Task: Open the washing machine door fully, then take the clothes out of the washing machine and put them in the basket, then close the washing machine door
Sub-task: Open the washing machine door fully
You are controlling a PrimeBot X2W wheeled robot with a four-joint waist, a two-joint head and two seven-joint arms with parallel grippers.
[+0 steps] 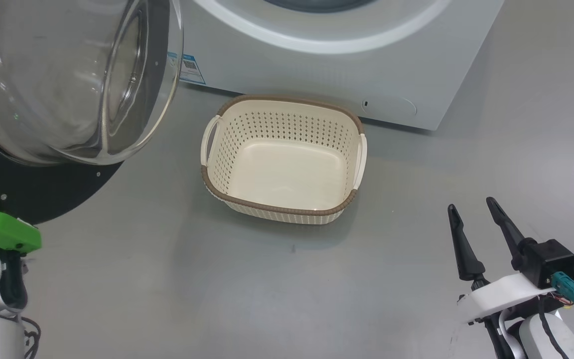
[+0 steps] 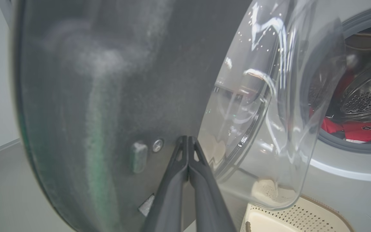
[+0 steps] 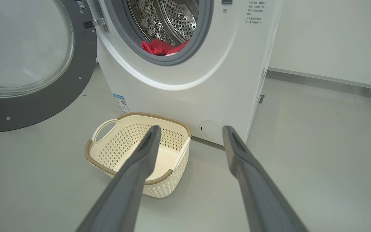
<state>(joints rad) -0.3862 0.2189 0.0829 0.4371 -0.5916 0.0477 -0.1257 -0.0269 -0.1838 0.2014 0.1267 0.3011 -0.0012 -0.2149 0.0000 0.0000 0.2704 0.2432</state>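
Left pincer [image 2: 188,138], tips together, perhaps against the blurred door [image 2: 108,80]; clothes [image 3: 159,47] half-hidden.

My left gripper [image 2: 188,139] has its fingertips right by the inner face of the washing machine door [image 2: 108,96], with the door's glass bowl [image 2: 269,112] to their right. Further right, past the bowl, the clothes [image 2: 359,130] lie in the drum [image 2: 369,96] of the washing machine [image 2: 343,183]. Ahead of my right gripper [image 3: 190,129], the basket [image 3: 121,145] sits on the floor [image 3: 301,145] before the left finger. The machine stands behind it, and the door hangs far to the left.
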